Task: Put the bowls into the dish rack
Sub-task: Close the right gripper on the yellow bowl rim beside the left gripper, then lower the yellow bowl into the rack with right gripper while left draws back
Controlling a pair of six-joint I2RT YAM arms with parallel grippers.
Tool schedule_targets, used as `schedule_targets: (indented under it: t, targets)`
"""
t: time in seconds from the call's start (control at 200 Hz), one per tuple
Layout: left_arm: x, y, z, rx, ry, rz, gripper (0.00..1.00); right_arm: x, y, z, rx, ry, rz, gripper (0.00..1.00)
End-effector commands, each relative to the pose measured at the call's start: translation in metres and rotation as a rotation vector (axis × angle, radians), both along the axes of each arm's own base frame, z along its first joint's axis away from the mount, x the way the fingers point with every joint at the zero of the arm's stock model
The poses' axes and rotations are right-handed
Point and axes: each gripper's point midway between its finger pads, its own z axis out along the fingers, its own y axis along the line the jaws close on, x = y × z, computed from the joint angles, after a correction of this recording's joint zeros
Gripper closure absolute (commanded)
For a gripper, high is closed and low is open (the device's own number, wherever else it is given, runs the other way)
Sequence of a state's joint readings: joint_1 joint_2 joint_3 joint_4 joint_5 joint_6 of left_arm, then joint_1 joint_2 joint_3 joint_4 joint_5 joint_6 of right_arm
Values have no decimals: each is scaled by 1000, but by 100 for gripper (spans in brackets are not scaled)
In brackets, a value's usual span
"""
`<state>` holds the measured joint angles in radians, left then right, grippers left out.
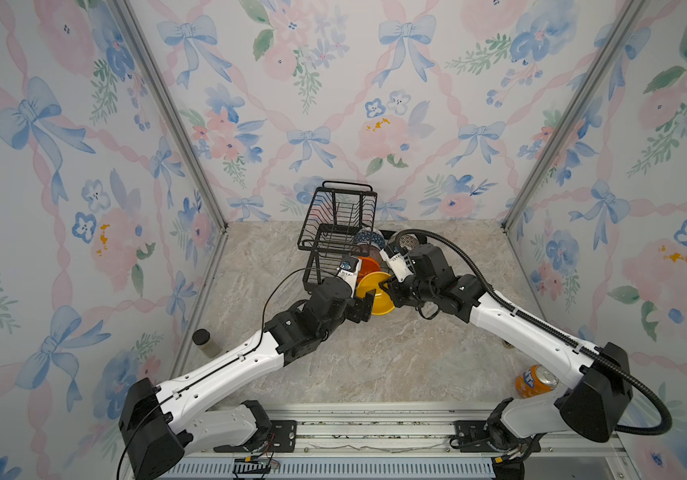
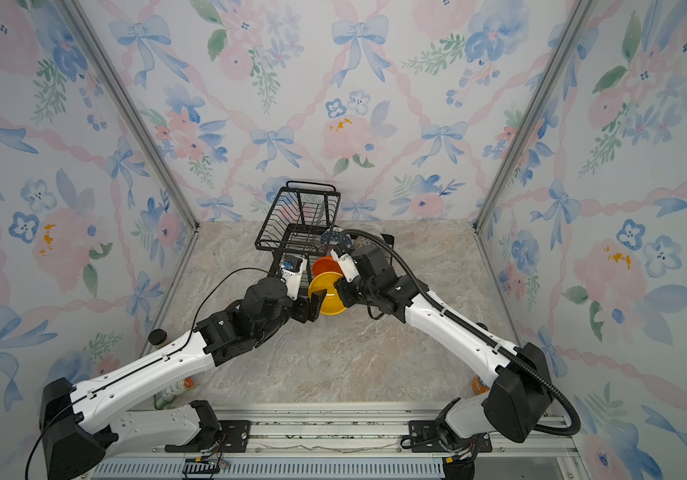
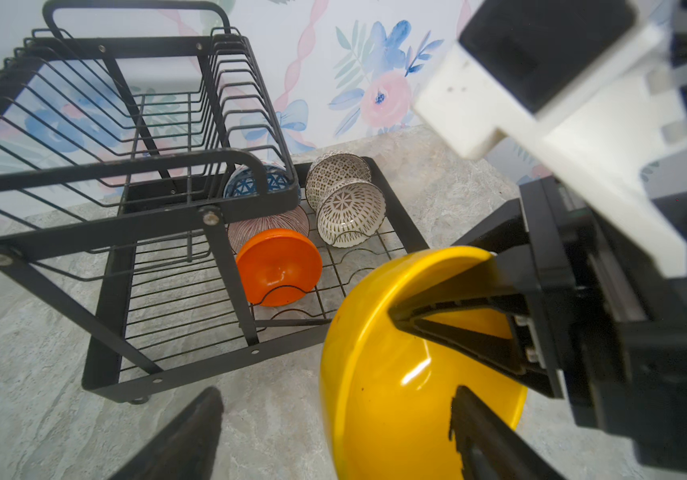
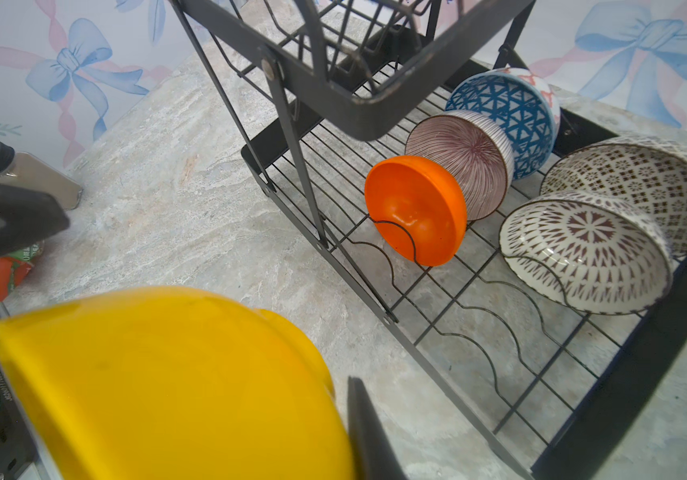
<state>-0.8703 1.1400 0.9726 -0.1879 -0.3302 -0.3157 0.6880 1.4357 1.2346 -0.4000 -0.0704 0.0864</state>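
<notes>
The right gripper [image 3: 395, 316] is pinched shut on the rim of the yellow bowl [image 3: 383, 395], one finger lying across the inside and the wall of the bowl hiding the other. The left gripper [image 3: 337, 390] stands wide open with the same rim between its fingers [image 3: 192, 432]; the near finger is clear of the bowl, so only the right arm has hold of it.

The bowl is tipped on its side just in front of the near edge of the dish rack [image 3: 104, 172], over the marble table [image 1: 375, 365] and not in any slot (whether it touches the rack's frame I cannot tell).

Five bowls stand on edge in the rack's lower tier. The orange bowl [image 4: 416, 208] is nearest, the pink striped bowl [image 4: 462, 162] is against its back, and the blue triangle-patterned bowl [image 4: 508, 120] is behind that. In the row beside them, the nearer lattice-patterned bowl [image 4: 582, 249] leans against the farther lattice-patterned bowl [image 4: 641, 183]. The raised basket holds nothing.

Well apart from the rack, an orange soda can [image 1: 535, 380] sits by the right arm's base and a dark-capped bottle [image 1: 204, 340] by the left wall.
</notes>
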Motion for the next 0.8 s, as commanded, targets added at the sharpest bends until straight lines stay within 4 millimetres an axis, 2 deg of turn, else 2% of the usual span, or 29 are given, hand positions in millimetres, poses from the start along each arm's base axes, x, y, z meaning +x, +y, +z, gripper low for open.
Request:
schedule_targets:
  t: [0.0, 0.175, 0.48, 0.67, 0.795]
  targets:
    - [-5, 7, -11, 10, 56, -19, 6, 9, -16, 5, -38, -62, -30, 100]
    - [-3, 29, -21, 51, 127, 26, 2, 25, -37, -12, -127, -107, -80, 100]
    - [1, 57, -25, 77, 202, 29, 2, 69, -83, 7, -279, -273, -221, 100]
    - [10, 68, -22, 100, 209, 40, 2, 96, -103, 3, -395, -384, -277, 100]
    - [16, 70, -19, 112, 211, 38, 2, 111, -108, 1, -450, -463, -288, 100]
